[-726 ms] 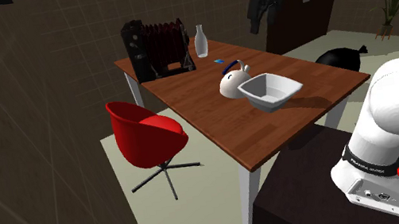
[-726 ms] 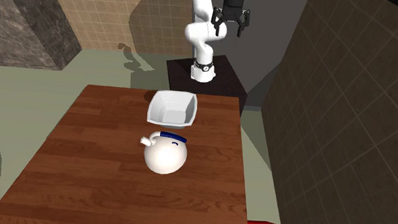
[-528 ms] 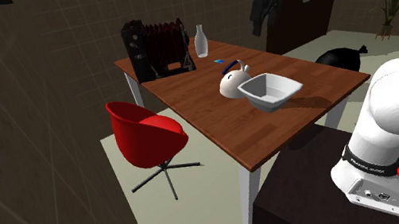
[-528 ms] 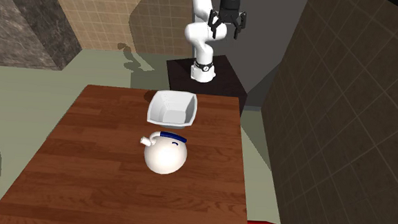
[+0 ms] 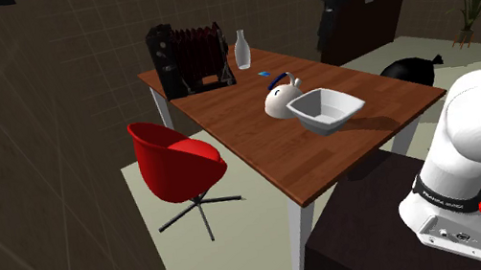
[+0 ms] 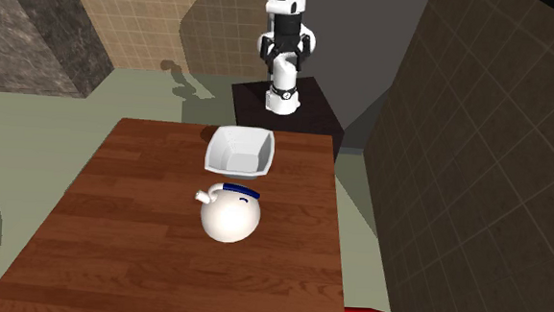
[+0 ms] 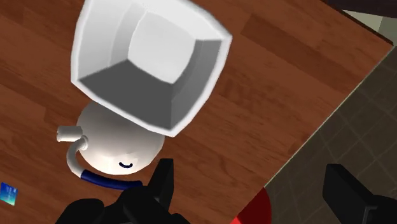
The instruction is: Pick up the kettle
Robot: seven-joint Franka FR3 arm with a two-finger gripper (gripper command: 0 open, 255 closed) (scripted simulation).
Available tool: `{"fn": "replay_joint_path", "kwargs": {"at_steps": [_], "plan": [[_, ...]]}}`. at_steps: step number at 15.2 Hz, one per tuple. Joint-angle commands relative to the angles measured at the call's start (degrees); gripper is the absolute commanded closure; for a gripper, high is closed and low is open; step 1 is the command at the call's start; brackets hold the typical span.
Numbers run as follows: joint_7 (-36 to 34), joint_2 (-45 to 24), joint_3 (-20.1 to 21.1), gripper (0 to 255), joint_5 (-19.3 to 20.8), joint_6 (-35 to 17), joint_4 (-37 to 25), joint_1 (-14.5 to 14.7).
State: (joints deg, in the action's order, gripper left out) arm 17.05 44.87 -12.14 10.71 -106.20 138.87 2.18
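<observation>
The kettle (image 5: pixel 279 99) is a round white pot with a blue grip on its curved handle and a small spout, standing on the brown wooden table (image 5: pixel 250 147). It touches or nearly touches a white square bowl (image 5: pixel 326 109). In the second exterior view the kettle (image 6: pixel 232 214) sits nearer the camera than the bowl (image 6: pixel 240 151). My black gripper (image 5: pixel 328 34) hangs high above the table's far side, well clear of both. From the wrist, the kettle (image 7: pixel 119 145) lies partly under the bowl (image 7: pixel 149 63), and my gripper (image 7: pixel 254 191) stands open with nothing between its fingers (image 7: pixel 162 183).
A red chair (image 5: pixel 175 163) stands beside the table on the shoulder view's left. A pale bottle (image 5: pixel 242 50) and a dark ribbed object (image 5: pixel 187 57) occupy the table's far end. A black rounded object (image 5: pixel 410 69) lies on the floor beyond, near a plant (image 5: pixel 472 5).
The arm has turned the gripper and carried it toward the shoulder view's right; in the second exterior view it has swung left, in front of the arm. Kettle and bowl have not moved.
</observation>
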Motion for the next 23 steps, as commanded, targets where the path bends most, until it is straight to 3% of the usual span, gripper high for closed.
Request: {"fn": "replay_joint_path", "kwargs": {"at_steps": [1, 8, 14, 17, 19, 21, 23], "plan": [[6.3, -1.5, -3.8, 0, 1.5, -2.5, 0.4, 0.6], [27.0, -11.7, -17.1, 0, 3.4, -10.5, -3.3, 4.8], [46.9, -24.7, -29.4, 0, -1.5, -16.2, -10.8, 11.9], [58.8, -33.3, -36.1, 0, -8.1, -18.0, -15.9, 16.2], [68.0, -40.4, -40.2, 0, -14.9, -18.3, -19.9, 18.5], [77.9, -48.6, -42.4, 0, -23.3, -17.4, -24.5, 18.6], [86.6, -56.4, -41.5, 0, -30.9, -15.6, -29.6, 15.6]]}}
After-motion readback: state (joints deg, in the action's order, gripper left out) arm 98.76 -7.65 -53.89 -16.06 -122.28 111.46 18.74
